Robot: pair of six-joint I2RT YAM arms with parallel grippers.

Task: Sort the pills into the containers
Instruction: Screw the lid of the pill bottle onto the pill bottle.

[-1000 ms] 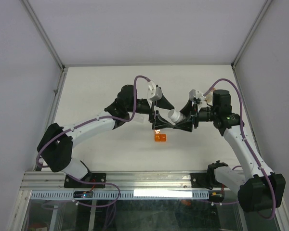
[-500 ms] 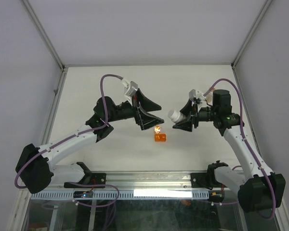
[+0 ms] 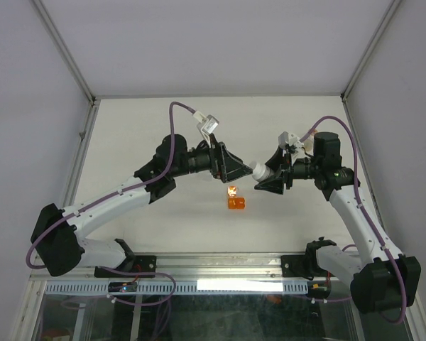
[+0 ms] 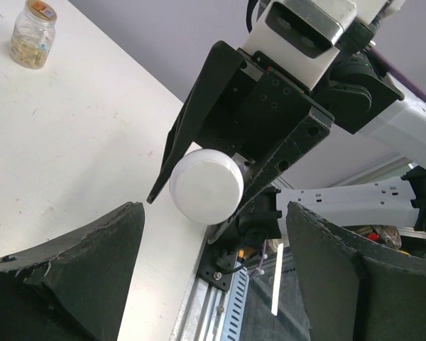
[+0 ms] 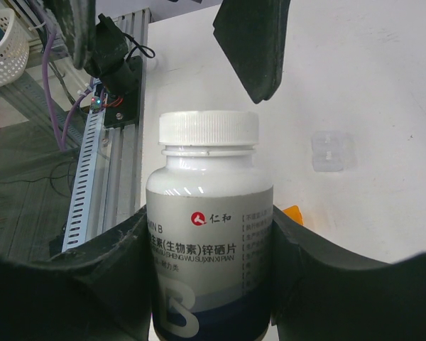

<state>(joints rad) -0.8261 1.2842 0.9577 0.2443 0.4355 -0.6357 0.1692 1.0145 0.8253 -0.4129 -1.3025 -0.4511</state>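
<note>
My right gripper [image 3: 268, 182] is shut on the white bottle with a dark band [image 3: 258, 170], held level above the table with its white cap [image 4: 206, 186] pointing at my left gripper [image 3: 238, 169]. In the right wrist view the bottle [image 5: 209, 163] fills the gap between the right gripper's [image 5: 209, 224] pads. My left gripper [image 4: 214, 213] is open, its fingers on either side of the cap and not touching it. The clear vial [image 3: 232, 190] holding tan pills [image 4: 30, 50] stands on the table. The stubby orange cup [image 3: 236, 204] sits well away from it.
The white table [image 3: 142, 135] is bounded by grey walls at the back and sides. A metal rail [image 3: 199, 264] runs along the near edge by the arm bases. A small clear item [image 5: 329, 150] lies on the table beyond the bottle.
My left gripper pulled back to the left, away from the bottle, then came back to the cap. The right arm and the bottle have not moved.
</note>
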